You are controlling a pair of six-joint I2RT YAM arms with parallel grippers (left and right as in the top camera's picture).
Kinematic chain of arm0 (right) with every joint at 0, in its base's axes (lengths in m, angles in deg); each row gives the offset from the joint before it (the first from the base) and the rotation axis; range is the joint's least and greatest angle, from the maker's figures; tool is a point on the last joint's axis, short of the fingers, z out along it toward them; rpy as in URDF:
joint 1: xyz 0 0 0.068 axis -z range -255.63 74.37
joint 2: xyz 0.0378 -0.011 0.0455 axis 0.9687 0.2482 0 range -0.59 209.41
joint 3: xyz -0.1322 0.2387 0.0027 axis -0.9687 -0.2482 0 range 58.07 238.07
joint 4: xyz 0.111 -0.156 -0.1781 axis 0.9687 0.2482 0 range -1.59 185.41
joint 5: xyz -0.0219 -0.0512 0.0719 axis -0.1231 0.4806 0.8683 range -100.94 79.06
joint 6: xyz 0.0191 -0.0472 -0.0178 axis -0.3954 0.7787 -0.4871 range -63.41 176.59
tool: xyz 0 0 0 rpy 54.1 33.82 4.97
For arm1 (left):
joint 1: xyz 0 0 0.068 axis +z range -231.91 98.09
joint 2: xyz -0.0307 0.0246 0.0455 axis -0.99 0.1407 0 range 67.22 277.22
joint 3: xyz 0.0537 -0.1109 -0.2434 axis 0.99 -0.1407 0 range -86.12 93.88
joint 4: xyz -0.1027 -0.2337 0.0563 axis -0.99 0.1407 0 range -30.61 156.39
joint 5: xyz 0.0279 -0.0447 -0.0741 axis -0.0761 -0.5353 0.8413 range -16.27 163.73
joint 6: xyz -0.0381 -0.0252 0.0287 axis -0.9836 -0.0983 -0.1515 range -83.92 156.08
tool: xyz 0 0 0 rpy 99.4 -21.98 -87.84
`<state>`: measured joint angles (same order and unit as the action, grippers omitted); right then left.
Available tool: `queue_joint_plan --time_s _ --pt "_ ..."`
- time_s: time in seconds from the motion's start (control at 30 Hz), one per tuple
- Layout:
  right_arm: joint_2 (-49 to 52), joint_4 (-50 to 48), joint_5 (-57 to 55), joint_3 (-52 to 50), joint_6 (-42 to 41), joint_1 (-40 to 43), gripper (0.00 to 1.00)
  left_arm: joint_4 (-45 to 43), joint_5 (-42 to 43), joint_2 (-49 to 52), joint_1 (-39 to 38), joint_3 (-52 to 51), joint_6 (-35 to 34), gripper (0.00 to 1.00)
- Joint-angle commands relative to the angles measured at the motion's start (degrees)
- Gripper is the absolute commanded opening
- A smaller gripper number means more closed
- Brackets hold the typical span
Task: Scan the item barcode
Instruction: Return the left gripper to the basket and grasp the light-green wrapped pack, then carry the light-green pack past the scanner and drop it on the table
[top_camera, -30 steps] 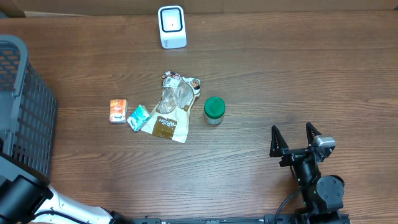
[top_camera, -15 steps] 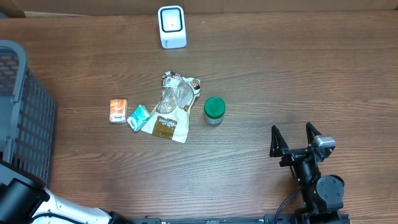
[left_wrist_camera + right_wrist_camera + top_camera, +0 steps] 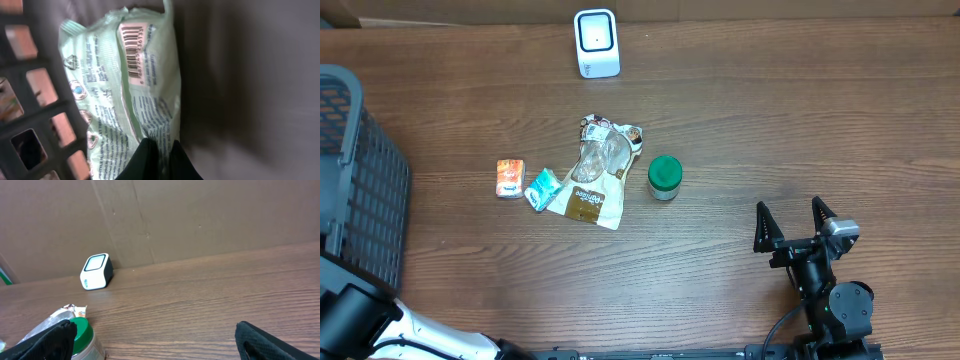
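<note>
Your left tool (image 3: 159, 152) is pinched shut on the bottom edge of the pale green packet (image 3: 125, 85), right beside the wall of the grey mesh basket (image 3: 35, 125). That crinkly film looks slick and floppy, so it may slip free, snag the mesh, or fold over the barcode (image 3: 134, 50) before reaching the white scanner (image 3: 596, 42). Your right tool (image 3: 788, 212) sits wide open, holding nothing.

Matt wood-grain table (image 3: 770, 120); dark plastic lattice basket (image 3: 370, 190); glossy, crinkled pale green film packet (image 3: 125, 85); smooth white plastic scanner (image 3: 597, 43); jar with smooth green plastic lid (image 3: 664, 172); matt brown cardboard backdrop (image 3: 200, 215).
</note>
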<state>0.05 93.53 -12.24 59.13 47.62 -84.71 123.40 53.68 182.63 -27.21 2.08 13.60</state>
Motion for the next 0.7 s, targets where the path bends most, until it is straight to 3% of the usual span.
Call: queue_joint_plan --time_s 0.0,0.43,0.57,0.67 --pt "-0.4 -0.4 0.1 -0.6 0.3 0.2 1.0 1.7 6.3 -3.9 -3.5 9.1 -0.3 0.04" --pt "-0.4 -0.4 0.2 -0.6 0.3 0.2 1.0 -1.8 9.2 -26.5 -17.7 14.2 -0.9 0.04" --pt "-0.4 -0.4 0.2 -0.6 0.3 0.2 1.0 -2.8 9.7 -36.6 -27.2 14.2 -0.9 0.04" --pt "-0.4 -0.4 0.2 -0.6 0.3 0.2 1.0 -1.3 11.4 -41.4 -39.0 14.2 -0.9 0.04"
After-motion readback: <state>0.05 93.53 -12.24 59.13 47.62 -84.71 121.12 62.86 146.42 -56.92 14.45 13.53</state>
